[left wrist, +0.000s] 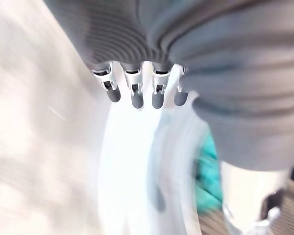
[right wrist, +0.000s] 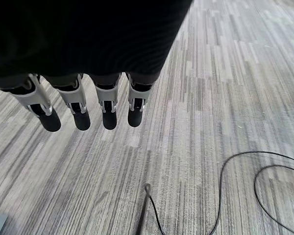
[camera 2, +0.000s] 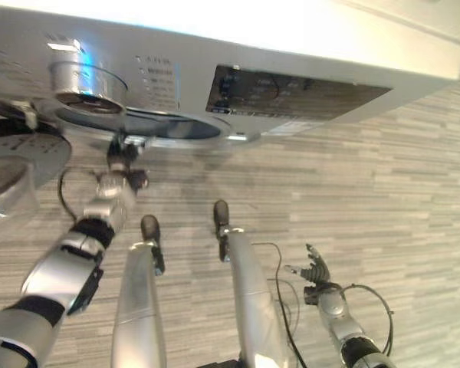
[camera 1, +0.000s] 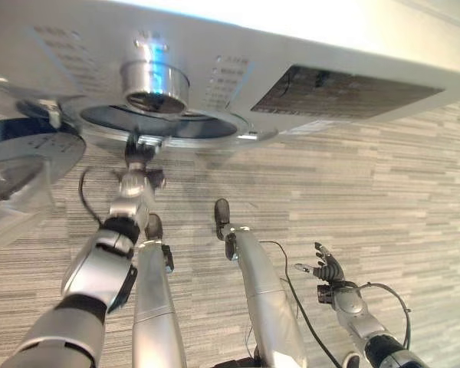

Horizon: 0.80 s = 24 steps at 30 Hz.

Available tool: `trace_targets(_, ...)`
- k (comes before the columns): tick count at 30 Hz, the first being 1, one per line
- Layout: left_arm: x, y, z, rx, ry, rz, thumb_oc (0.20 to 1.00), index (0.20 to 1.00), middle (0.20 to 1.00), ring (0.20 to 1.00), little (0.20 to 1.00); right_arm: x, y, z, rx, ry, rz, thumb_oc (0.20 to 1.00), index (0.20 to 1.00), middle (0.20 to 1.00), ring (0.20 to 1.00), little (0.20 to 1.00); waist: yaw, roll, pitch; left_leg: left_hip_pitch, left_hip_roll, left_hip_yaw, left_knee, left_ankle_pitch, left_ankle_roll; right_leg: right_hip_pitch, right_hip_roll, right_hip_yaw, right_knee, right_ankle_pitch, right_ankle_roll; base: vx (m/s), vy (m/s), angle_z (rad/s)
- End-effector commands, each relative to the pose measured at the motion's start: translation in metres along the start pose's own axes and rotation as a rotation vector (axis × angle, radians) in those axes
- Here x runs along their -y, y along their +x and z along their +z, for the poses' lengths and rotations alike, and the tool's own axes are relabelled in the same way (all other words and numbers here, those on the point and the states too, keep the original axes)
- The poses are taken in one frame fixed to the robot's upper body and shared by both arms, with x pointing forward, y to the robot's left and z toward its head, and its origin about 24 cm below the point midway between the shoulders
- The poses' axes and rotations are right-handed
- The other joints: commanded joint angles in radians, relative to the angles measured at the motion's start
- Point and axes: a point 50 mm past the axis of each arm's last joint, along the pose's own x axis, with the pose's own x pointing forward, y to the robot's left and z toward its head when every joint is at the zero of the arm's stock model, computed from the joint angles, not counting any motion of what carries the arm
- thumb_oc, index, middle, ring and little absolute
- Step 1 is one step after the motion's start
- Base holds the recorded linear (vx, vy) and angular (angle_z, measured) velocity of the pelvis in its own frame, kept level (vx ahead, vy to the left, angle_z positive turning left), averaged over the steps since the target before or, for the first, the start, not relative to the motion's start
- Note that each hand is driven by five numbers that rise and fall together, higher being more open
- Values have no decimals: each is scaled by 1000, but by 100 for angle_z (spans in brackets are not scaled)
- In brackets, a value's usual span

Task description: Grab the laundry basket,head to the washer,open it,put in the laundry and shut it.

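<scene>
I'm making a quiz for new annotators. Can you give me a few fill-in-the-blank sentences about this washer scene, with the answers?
1. The left hand reaches up to the washer's round ___ opening.
2. The washer's door stands ___.
3. The right hand hangs over the floor, holding ___.
4. Above the opening, the washer has a round silver ___.

Answers: drum; open; nothing; knob

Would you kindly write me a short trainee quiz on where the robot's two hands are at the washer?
1. True or false: the right hand rests on the washer's dial.
2. The left hand reaches up to: A) the display panel, B) the rim of the door opening, C) the floor.
3. Fill in: the right hand hangs with relaxed fingers above the striped grey ____.
Key: 1 false; 2 B; 3 floor.
</scene>
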Motion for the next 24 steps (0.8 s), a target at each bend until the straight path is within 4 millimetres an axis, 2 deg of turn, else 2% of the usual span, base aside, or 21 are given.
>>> trace_targets(1, 7, 0, 17, 108, 20, -25, 1000, 1000, 1000, 1000, 1000, 27, -6, -9, -19, -51, -86, 1000, 1000, 1000, 1000, 1000, 15, 34, 27, 64, -2, 8, 9, -52, 47, 130, 1, -21, -36, -40, 38, -67, 37, 24)
trace_targets(2, 1, -9, -11, 51, 44, -22, 1000, 1000, 1000, 1000, 1000, 34, -6, -14, -50, -48, -117, 1000, 1000, 1000, 1000, 1000, 30, 46, 31, 135, -12, 14, -51, -5, 51, 197, -9, -28, -78, -12, 32, -77, 52, 12)
trace_targets(3, -6, -15, -29, -1, 52, -13, 1000, 1000, 1000, 1000, 1000, 37, -5, -15, -61, -33, -132, 1000, 1000, 1000, 1000, 1000, 38, 52, 29, 176, -17, 16, -72, 0, 51, 238, -12, -32, -91, -13, 33, -66, 65, 11)
trace_targets(4, -9, -21, -41, -28, 74, -21, 1000, 1000, 1000, 1000, 1000, 42, -6, -18, -78, -35, -147, 1000, 1000, 1000, 1000, 1000, 46, 60, 29, 215, -22, 14, -86, 3, 53, 276, -16, -33, -101, -14, 33, 10, 31, 14)
trace_targets(5, -9, -21, -41, -28, 74, -21, 1000, 1000, 1000, 1000, 1000, 42, -6, -18, -78, -35, -147, 1000, 1000, 1000, 1000, 1000, 47, 60, 30, 217, -22, 14, -87, 3, 53, 278, -16, -33, -101, -14, 33, 67, 50, 11)
trace_targets(6, -17, -34, -71, -118, 97, -29, 1000, 1000, 1000, 1000, 1000, 49, -7, -25, -123, -18, -176, 1000, 1000, 1000, 1000, 1000, 60, 81, 16, 308, -31, 14, -140, 13, 53, 362, -22, -42, -138, -16, 37, 64, 46, 13)
trace_targets(8, -21, -48, -94, -175, 131, -55, 1000, 1000, 1000, 1000, 1000, 57, -10, -36, -180, 15, -208, 1000, 1000, 1000, 1000, 1000, 69, 96, -2, 396, -38, 13, -210, 35, 49, 448, -28, -53, -188, -5, 42, 80, 33, 18)
trace_targets(10, -29, -62, -116, -240, 146, -60, 1000, 1000, 1000, 1000, 1000, 62, -15, -52, -267, 72, -239, 1000, 1000, 1000, 1000, 1000, 81, 120, -38, 481, -47, 8, -293, 65, 45, 530, -30, -65, -252, 14, 51, 113, 2, 25)
trace_targets(13, -40, -84, -137, -280, 146, -101, 1000, 1000, 1000, 1000, 1000, 61, -31, -79, -390, 194, -265, 1000, 1000, 1000, 1000, 1000, 93, 151, -102, 587, -58, -12, -429, 113, 33, 626, -31, -80, -351, 35, 59, 125, -20, 14)
trace_targets(14, -47, -93, -149, -325, 185, -99, 1000, 1000, 1000, 1000, 1000, 59, -34, -84, -414, 238, -272, 1000, 1000, 1000, 1000, 1000, 95, 162, -130, 624, -59, -15, -481, 132, 28, 655, -31, -82, -391, 42, 61, 194, -11, 23)
trace_targets(15, -61, -112, -176, -450, 216, -70, 1000, 1000, 1000, 1000, 1000, 51, -42, -96, -470, 276, -257, 1000, 1000, 1000, 1000, 1000, 96, 171, -185, 704, -54, -15, -580, 166, 18, 731, -28, -83, -491, 67, 63, 151, -4, 20)
trace_targets(16, -61, -112, -176, -450, 216, -70, 1000, 1000, 1000, 1000, 1000, 51, -42, -96, -471, 275, -257, 1000, 1000, 1000, 1000, 1000, 96, 171, -182, 712, -54, -15, -586, 168, 18, 738, -27, -83, -496, 69, 63, 218, -21, 17)
trace_targets(17, -72, -127, -190, -514, 191, -39, 1000, 1000, 1000, 1000, 1000, 47, -44, -99, -478, 293, -243, 1000, 1000, 1000, 1000, 1000, 96, 175, -237, 767, -42, -9, -648, 185, 14, 800, -27, -77, -575, 92, 66, 165, -28, 11)
trace_targets(19, -74, -131, -192, -514, 170, -36, 1000, 1000, 1000, 1000, 1000, 47, -48, -103, -490, 307, -235, 1000, 1000, 1000, 1000, 1000, 98, 178, -258, 799, -36, -8, -680, 192, 12, 830, -28, -76, -609, 105, 68, 134, -26, 1)
trace_targets(21, -85, -145, -200, -552, 89, -4, 1000, 1000, 1000, 1000, 1000, 45, -53, -107, -494, 351, -205, 1000, 1000, 1000, 1000, 1000, 104, 180, -312, 862, -23, 0, -746, 213, 5, 891, -25, -76, -673, 123, 69, 141, -32, 2)
trace_targets(24, -93, -152, -207, -590, 107, 8, 1000, 1000, 1000, 1000, 1000, 48, -56, -109, -490, 378, -211, 1000, 1000, 1000, 1000, 1000, 102, 175, -336, 879, -17, 7, -759, 216, 0, 915, -23, -79, -684, 126, 69, 84, -16, 2)
